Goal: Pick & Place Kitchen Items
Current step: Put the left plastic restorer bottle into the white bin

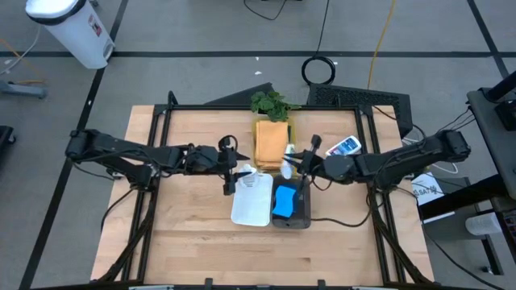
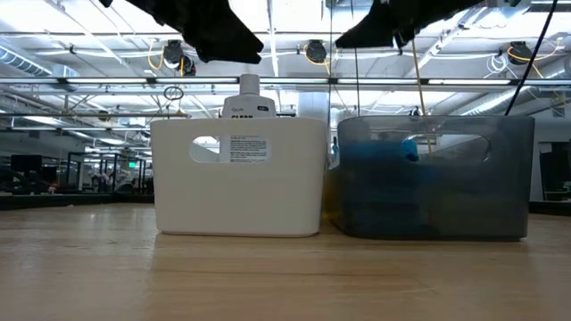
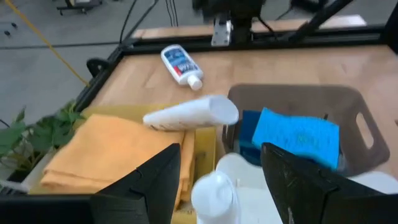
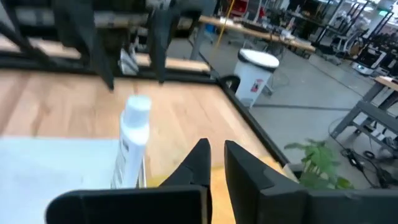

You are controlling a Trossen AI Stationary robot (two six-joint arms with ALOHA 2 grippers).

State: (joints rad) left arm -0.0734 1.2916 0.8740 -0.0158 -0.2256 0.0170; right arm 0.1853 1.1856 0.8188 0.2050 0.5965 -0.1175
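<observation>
My left gripper point(image 1: 234, 176) point(image 3: 217, 162) is open and empty, high above the white bin point(image 2: 236, 192). A white capped bottle point(image 2: 245, 98) point(image 3: 213, 193) stands upright in that bin. My right gripper point(image 1: 289, 163) point(image 4: 217, 152) hangs empty over the near edge of the orange-tan cloth point(image 1: 270, 141), its fingers a narrow gap apart. A second bottle point(image 3: 193, 115) lies on its side at the cloth's edge next to the grey bin point(image 3: 348, 106). A blue sponge point(image 3: 298, 134) leans inside the grey bin. A third bottle point(image 1: 345, 146) lies on the table at the far right.
The leafy plant point(image 1: 270, 105) stands at the table's far edge, behind the cloth. The two bins stand side by side at the table's middle, white on the left. A black frame runs along the table's sides. Bare wood point(image 1: 242, 258) lies toward the near edge.
</observation>
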